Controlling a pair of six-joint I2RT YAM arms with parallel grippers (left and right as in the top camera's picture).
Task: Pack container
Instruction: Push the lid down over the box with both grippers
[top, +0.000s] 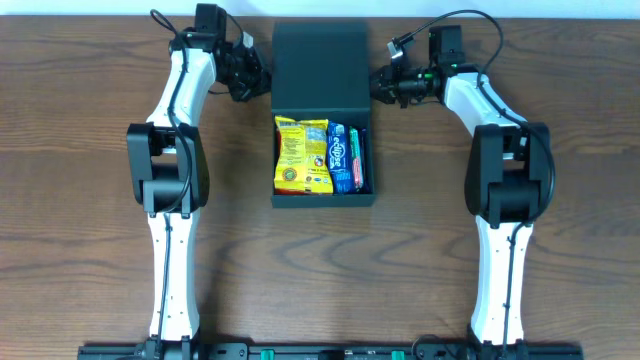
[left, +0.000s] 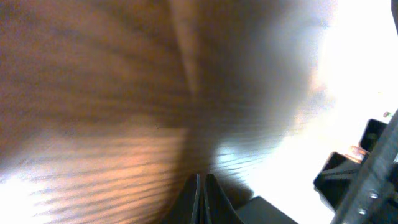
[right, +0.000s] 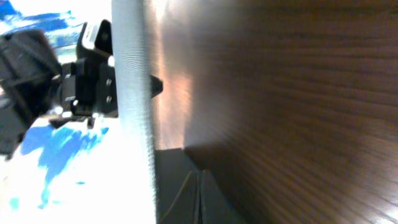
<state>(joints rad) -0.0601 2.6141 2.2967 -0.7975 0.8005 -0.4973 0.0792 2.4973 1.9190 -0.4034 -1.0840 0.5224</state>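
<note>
I see my left fingers (left: 214, 202) closed tight together, just beside the left edge of the open lid (top: 320, 63). My right fingers (right: 189, 202) are closed also, at its right edge. The container (top: 322, 201) sits mid-tabletop (top: 90, 200), toward the far side, with snack packets (top: 302, 155) inside.

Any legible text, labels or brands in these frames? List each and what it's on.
No text can be quoted with confidence.
Yellow snack packet: dark print and a round logo, too small to read.
Blue snack packet: large white lettering, too blurred to read.
Green packet: only an edge shows, with no readable text.
Container: plain, no markings.
Both wrist views: no text in view.
</note>
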